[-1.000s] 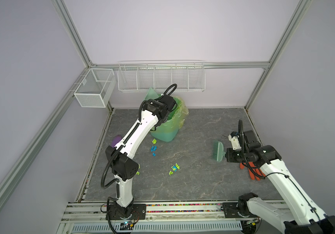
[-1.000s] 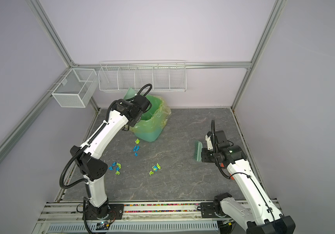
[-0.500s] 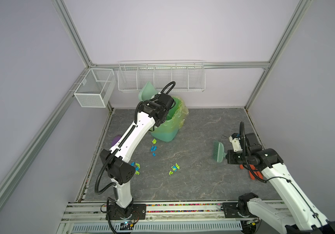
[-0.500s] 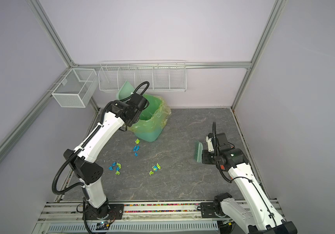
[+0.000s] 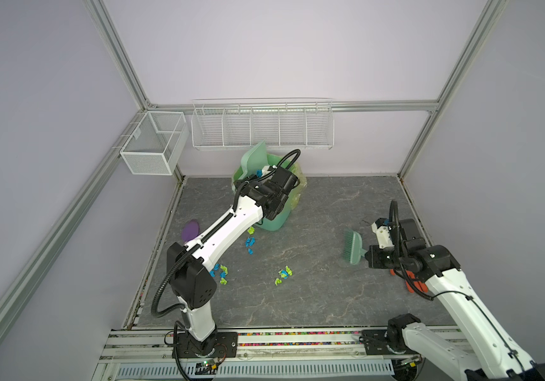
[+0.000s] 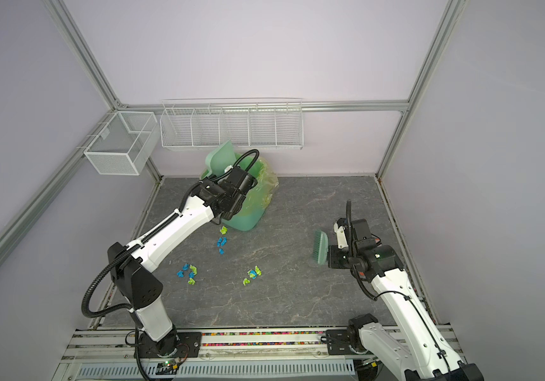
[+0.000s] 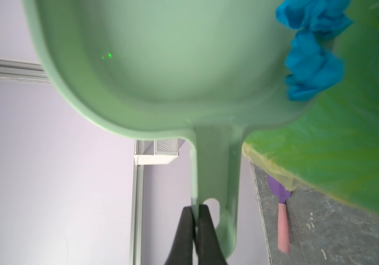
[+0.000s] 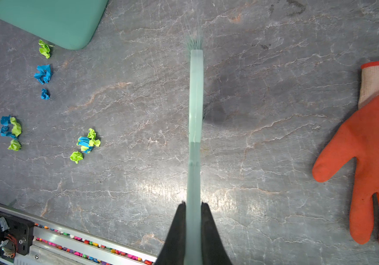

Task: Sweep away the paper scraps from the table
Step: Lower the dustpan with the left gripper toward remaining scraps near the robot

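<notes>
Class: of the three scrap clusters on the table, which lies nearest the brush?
The rightmost cluster, blue amid lime bits, nearest the brush; both others lie farther left, one beside the bin.

Left claw (image 7: 195,208), right claw (image 8: 193,204), both clenched

No text, label, brand, number or sign can be read in any of the views. In both top views a small pale tag (image 5: 137,133) hangs on the white mesh basket (image 5: 147,161) mounted at the far left. The tag is too small to tell whether anything is printed on it.
</notes>
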Robot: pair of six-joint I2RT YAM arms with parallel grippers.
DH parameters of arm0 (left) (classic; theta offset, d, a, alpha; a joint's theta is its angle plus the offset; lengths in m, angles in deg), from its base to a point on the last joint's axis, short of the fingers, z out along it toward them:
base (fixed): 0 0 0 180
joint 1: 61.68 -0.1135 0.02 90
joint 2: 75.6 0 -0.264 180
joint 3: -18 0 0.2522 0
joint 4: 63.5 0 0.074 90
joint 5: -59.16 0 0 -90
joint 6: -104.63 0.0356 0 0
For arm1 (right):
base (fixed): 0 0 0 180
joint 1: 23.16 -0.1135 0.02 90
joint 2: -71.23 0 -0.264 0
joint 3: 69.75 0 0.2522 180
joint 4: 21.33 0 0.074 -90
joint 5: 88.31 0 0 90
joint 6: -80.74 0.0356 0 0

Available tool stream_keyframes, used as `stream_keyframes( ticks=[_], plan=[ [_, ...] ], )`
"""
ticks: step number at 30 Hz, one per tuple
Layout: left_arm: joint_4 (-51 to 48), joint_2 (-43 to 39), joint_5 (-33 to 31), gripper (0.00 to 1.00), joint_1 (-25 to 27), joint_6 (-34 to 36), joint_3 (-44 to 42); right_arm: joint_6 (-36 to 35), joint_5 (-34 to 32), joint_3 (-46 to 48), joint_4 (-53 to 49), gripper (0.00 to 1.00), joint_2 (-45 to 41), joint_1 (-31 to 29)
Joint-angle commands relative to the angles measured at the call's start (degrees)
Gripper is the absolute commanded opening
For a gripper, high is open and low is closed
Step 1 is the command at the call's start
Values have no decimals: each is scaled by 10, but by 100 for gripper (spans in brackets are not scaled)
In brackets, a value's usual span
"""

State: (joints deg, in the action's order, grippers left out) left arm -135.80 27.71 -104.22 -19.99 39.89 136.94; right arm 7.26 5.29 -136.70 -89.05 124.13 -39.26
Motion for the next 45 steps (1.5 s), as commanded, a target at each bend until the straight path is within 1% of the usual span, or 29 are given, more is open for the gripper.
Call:
stream_keyframes(
  ticks=[1,4,6,9,13,17,19,22,26,28,31,34,36,38,45],
  plan=[
    [11,-4,-38,0,-1,19,21,1,13,4,15,7,-12,3],
    [76,-11,-71,0,2,82,-28,-1,8,3,10,7,-15,3],
    [82,-14,-72,0,4,81,-42,2,8,4,10,7,-18,3],
    [59,-18,-59,0,5,50,-32,4,10,5,10,7,-20,3],
    [-12,-18,-18,0,11,-27,19,7,10,6,9,7,-22,3],
    [-87,-22,41,0,21,-103,72,7,10,2,4,7,-22,4],
    [-138,-21,79,0,26,-154,108,8,8,-1,0,7,-20,4],
    [-188,-19,132,0,28,-209,140,11,10,-5,-4,7,-16,3],
    [-219,-20,184,0,30,-252,164,19,24,-12,0,7,-7,3],
    [-234,-25,227,0,34,-266,179,20,25,-15,0,7,2,3],
    [-234,-44,282,0,37,-277,180,21,24,-24,-5,7,18,3],
    [-237,-66,333,0,37,-292,178,31,40,-31,-5,7,23,3],
    [-251,-72,387,0,37,-306,183,42,54,-32,7,7,20,4],
    [-252,-84,426,0,37,-309,167,49,58,-33,16,7,18,3],
    [-211,-140,473,0,37,-312,75,70,68,-39,25,7,20,3]
  ],
)
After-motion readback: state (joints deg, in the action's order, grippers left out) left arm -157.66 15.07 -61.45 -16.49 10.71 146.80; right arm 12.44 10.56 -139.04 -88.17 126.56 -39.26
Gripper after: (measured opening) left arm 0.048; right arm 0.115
